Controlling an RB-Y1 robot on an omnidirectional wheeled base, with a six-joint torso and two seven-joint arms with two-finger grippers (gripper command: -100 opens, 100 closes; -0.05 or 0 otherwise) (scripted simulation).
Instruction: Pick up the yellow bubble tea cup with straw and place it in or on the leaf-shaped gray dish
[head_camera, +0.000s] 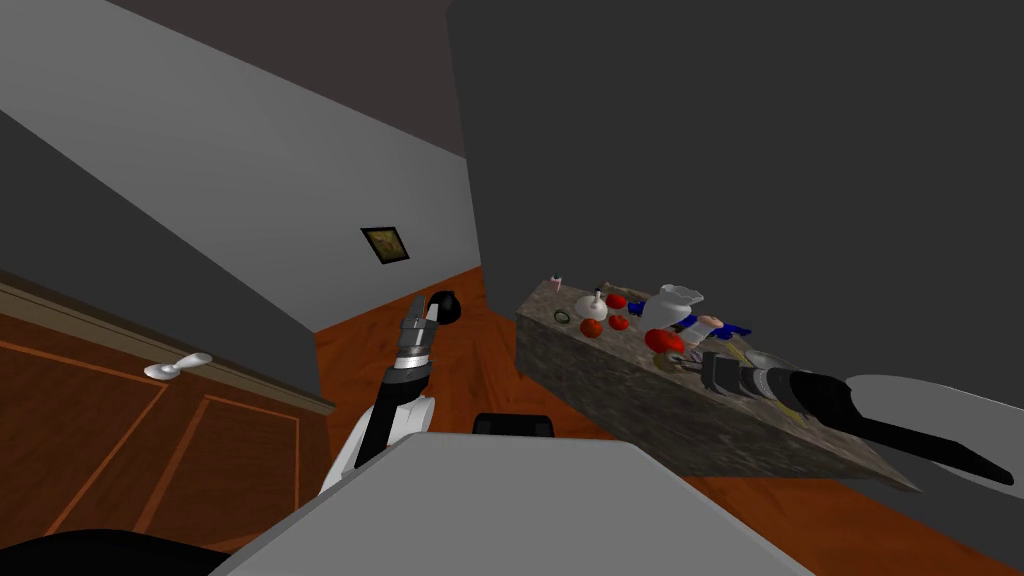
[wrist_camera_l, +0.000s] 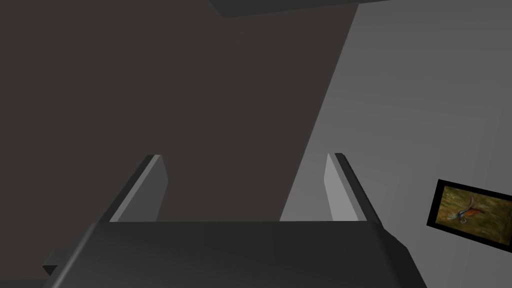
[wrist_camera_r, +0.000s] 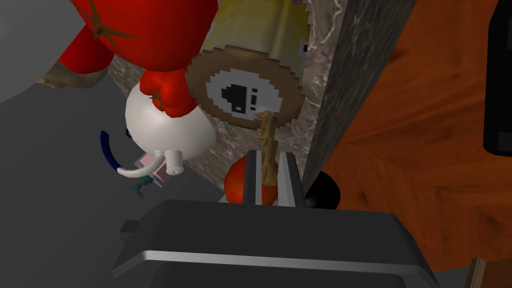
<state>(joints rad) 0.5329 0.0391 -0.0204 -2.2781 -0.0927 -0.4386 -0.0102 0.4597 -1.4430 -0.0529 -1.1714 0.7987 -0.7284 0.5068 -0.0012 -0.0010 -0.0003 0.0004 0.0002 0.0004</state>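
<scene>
Stone-patterned counter (head_camera: 640, 400) is the landmark; wood floor on its near side and left, dark grey wall behind it.

Right arm reaches in over the counter's top. Right gripper (wrist_camera_r: 274, 154) has its two fingers drawn nearly together, nipping the tan straw (wrist_camera_r: 266, 127) between them (no gap shows on either side of the straw).

The straw runs from the fingers to the yellow cup (wrist_camera_r: 247, 97). The cup sits on the counter top close to its floor-side edge, brown lid with a white label turned toward the gripper, yellow body beyond. Whether it stands or lies, cannot tell. In the head view it is a small tan spot (head_camera: 668, 361) just ahead of the right gripper (head_camera: 703, 366).

Also on the counter:
- big tomato (wrist_camera_r: 140, 30), beside the cup, further in from the edge
- white round pot (wrist_camera_r: 165, 127) with a spout, with a smaller red fruit (wrist_camera_r: 167, 92) in front of it
- another tomato (wrist_camera_r: 237, 182) behind the fingers
- white pitcher (head_camera: 672, 303), toward the counter's far end

Left arm is raised over the floor, well apart from the counter. Left gripper (wrist_camera_l: 245, 157) has its fingers spread wide, nothing between them; in the head view it is here (head_camera: 418, 312).
</scene>
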